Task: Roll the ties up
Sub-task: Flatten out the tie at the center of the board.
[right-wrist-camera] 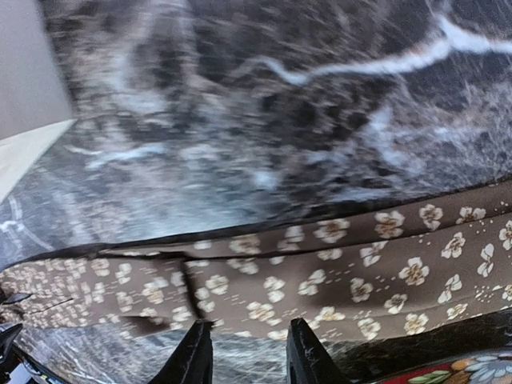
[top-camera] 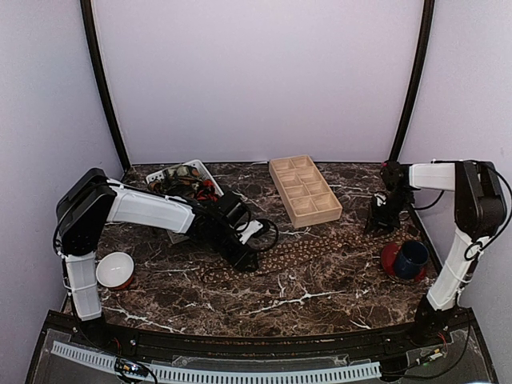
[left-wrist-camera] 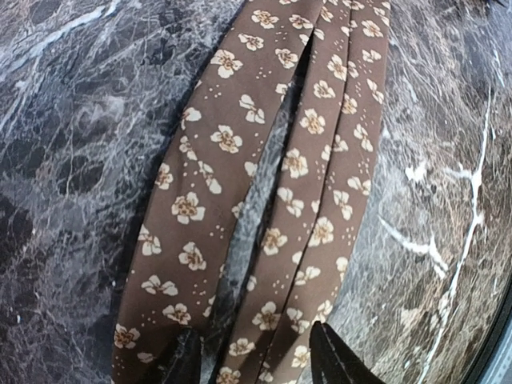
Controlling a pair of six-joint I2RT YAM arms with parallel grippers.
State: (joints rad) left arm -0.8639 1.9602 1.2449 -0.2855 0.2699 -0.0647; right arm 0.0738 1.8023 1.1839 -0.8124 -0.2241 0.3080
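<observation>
I get soft, even light up top — my right wrist view blurs the marble table (right-wrist-camera: 240, 120); left is sharp.

The left arm (top-camera: 148, 210) and right arm (top-camera: 452, 264) share white tubular links, bulky black joints and looping black cables (top-camera: 272, 228), while the left end effector (left-wrist-camera: 254, 364) and right end effector (right-wrist-camera: 248, 356) show dark tapered fingers (left-wrist-camera: 186, 362).

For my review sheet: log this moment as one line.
brown tie: flat, unrolled | left gripper: open, straddling tie | right gripper: open at tie's edge
</observation>
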